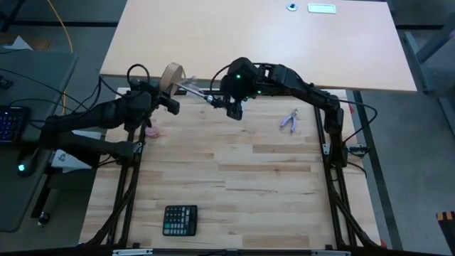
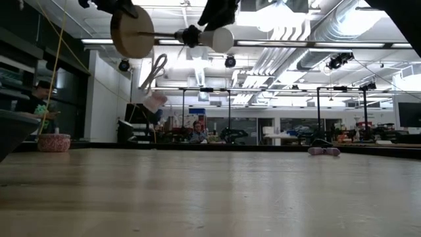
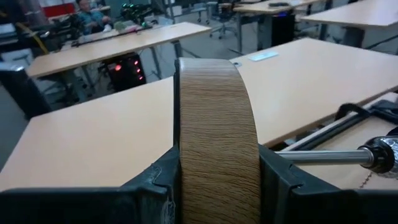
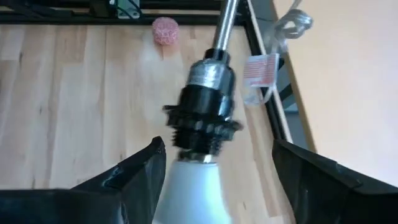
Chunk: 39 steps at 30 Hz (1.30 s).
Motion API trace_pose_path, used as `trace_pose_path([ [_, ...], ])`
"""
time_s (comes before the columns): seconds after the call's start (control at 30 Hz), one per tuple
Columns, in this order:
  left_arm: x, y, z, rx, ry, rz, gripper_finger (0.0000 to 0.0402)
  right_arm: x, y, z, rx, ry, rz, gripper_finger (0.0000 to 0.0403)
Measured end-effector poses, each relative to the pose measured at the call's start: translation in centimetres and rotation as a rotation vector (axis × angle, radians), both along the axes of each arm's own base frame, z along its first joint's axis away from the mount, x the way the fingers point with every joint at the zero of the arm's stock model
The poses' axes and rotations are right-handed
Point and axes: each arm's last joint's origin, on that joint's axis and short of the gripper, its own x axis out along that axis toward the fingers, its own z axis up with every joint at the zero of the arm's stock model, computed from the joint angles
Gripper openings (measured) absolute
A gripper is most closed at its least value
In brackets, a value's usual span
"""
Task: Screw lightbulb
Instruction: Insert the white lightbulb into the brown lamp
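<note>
Low view shows the job well on: the bulb sits nose-first in the black socket, which stands off the wooden disc on a thin metal rod, all of it held high above the table. I judge the base mostly threaded in, since in my right wrist view only a thin band of silver screw shows between the white glass and the socket's ridged collar, though the collar is blurred there, so it may still want a last turn.

My left hand is clamped on the rim of the disc, a dark finger pressed to each flat face, holding the lamp sideways. My right hand is around the bulb with its fingers apart; a clear gap shows on one side of the glass, so I am not gripping it. What is left, I judge, is to close again, twist until it seats, then let go.

The bulb is smooth, frosted and pear-shaped, likely slippery under hard fingers. The socket is black plastic with threaded ridges, and a band of silvery tape wraps the joint where the rod enters it. The disc is thick, pale oak grain with a rounded edge. The table is light butcher-block planks.

Lying on it are a small pink fuzzy ball, a clear wrapper near the edge, a purple thing I cannot identify, and a black calculator well apart from everything.
</note>
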Motion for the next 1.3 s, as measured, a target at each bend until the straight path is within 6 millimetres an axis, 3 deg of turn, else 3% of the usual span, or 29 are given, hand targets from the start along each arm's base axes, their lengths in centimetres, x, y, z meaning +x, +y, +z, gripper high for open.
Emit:
trace_pose_path([
  [0.2, -0.3, 0.8, -0.2, -0.025, -0.036, 0.061, 0.0122, 0.2, 0.3, 0.9, -0.062, -0.06, 0.012, 0.0284],
  [0.33, -1.0, 1.2, -0.3, -0.107, -0.132, 0.065, 0.0122, -0.8, 0.3, 2.3, -0.147, -0.085, -0.023, 0.0284],
  [0.63, -2.8, 2.2, -2.2, -0.323, -0.205, 0.039, 0.0122, -6.8, 1.1, 8.2, -0.166, -0.266, -0.103, 0.0284],
  [0.77, -3.1, 2.4, -2.2, -0.319, -0.265, 0.048, 0.0122, -8.4, 2.3, 8.7, -0.121, -0.233, -0.085, 0.0284],
  [0.9, -3.9, 2.1, -0.4, -0.243, -0.343, 0.007, 0.0122, -7.7, 3.0, 7.3, -0.081, -0.157, -0.065, 0.0284],
  [1.3, -8.3, 0.6, 3.2, -0.143, -0.391, 0.046, 0.0122, -5.2, 2.5, 7.8, -0.137, -0.38, 0.016, 0.0284],
])
